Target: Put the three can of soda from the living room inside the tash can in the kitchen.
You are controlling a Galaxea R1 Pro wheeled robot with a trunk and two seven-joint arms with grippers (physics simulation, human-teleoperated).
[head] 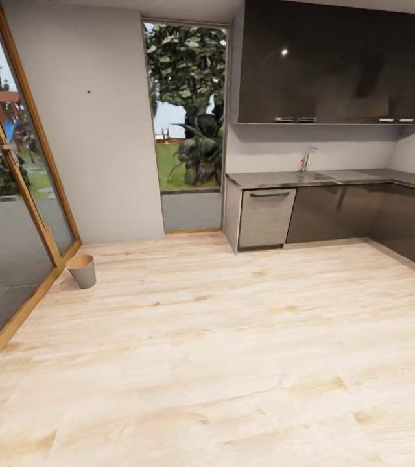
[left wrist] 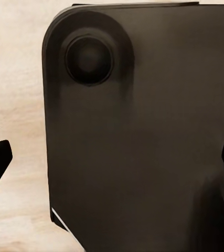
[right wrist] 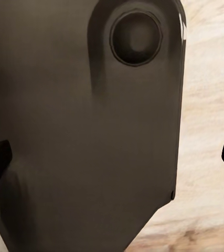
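**No cans in sight as the robot faces the kitchen bin**

None of the three soda cans appears anywhere, so I cannot tell where they are or whether any has already been dropped in the bin. What does appear is the goal: the small round grey trash can with tapered walls (head: 82, 270) stands upright on the light wood plank floor (head: 233, 350), at the floor's far left edge, just beside the wood-framed glass door (head: 13, 214) and near the corner where the grey wall (head: 97, 130) meets that door. Its mouth faces up; the inside is too small here to tell what it holds.

Along the right side of the room, a grey steel worktop (head: 363, 176) with a sink and tap (head: 307, 158) runs into the far right corner, over dark-brown base cabinets (head: 337, 211) and a pale front panel with a bar handle (head: 266, 217). Dark glossy wall cabinets (head: 337, 61) hang above. Between wall and cabinets, a tall window (head: 188, 107) looks out on greenery.

Each wrist camera looks onto a large dark rounded robot housing (left wrist: 143, 136) (right wrist: 85, 126) with pale floor behind it. Only dark finger edges show at the borders of those views, nothing lies between them, and I cannot tell how far either gripper is spread.

Judging by this, the robot is in the kitchen, well apart from the bin, seemingly carrying nothing. Fetching cans from the living room looks like the work left.
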